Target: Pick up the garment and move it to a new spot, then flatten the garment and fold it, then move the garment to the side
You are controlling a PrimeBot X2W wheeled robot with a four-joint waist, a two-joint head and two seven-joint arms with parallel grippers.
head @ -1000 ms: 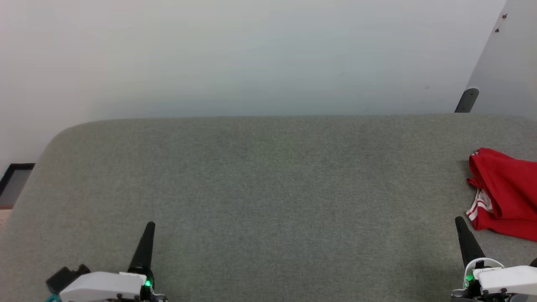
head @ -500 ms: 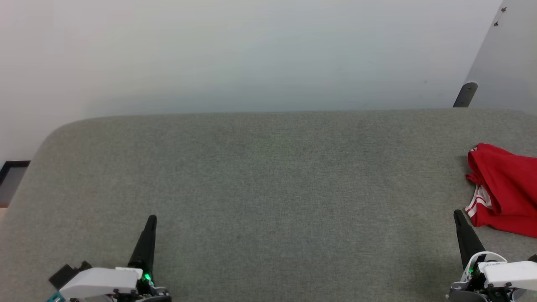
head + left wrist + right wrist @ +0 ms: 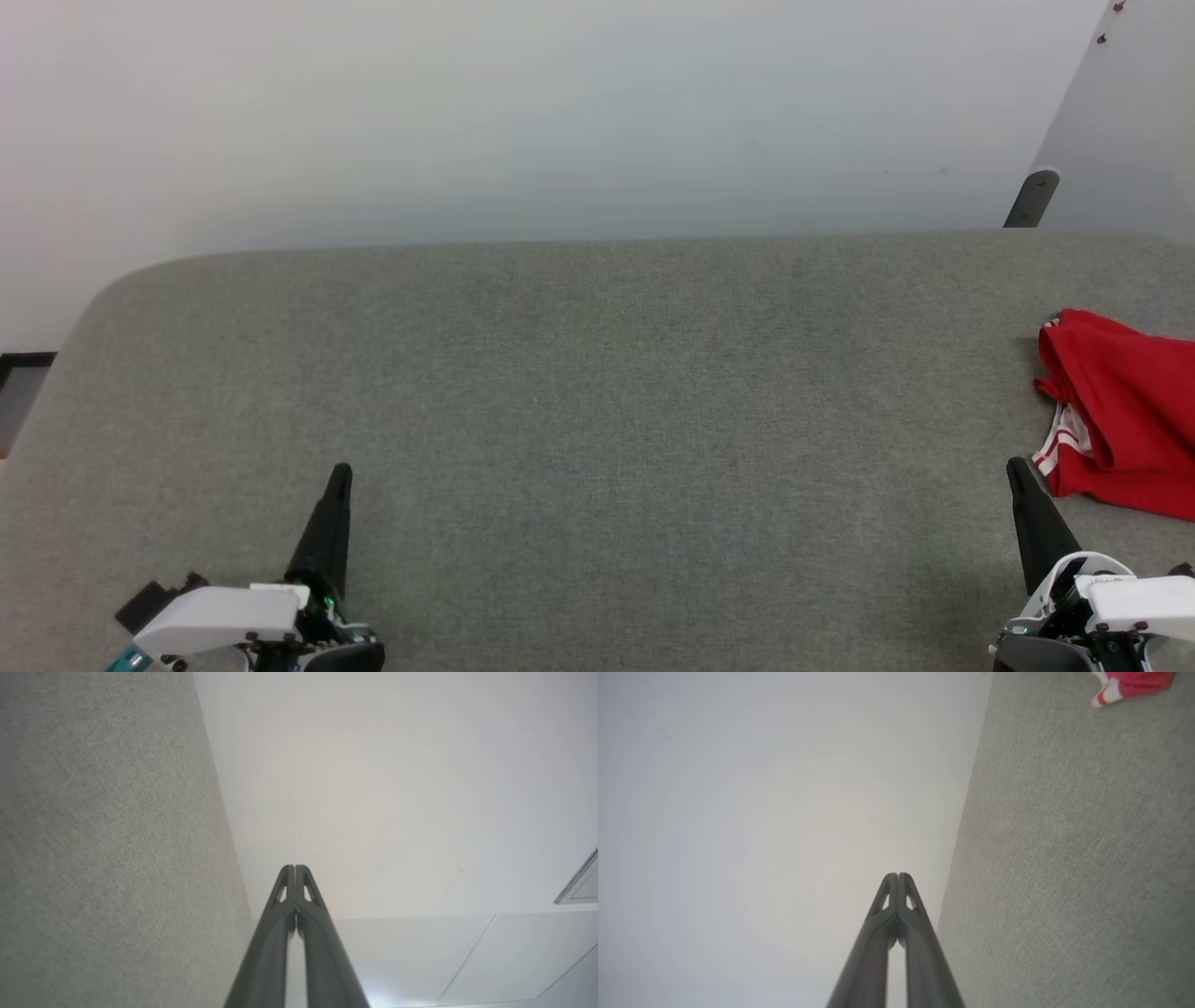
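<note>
Head view, crumpled red garment (image 3: 1125,411) at far right edge of grey padded surface (image 3: 597,392), near right gripper (image 3: 1013,464), left gripper (image 3: 341,469) well apart, left wrist view, left gripper fingers pressed together, empty, right wrist view, right gripper fingers pressed together, empty, garment in upper right corner.

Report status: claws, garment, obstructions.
Left claw shut, right claw shut, both empty. Red jersey crumpled far right, untouched. Bare grey fabric surface between.
</note>
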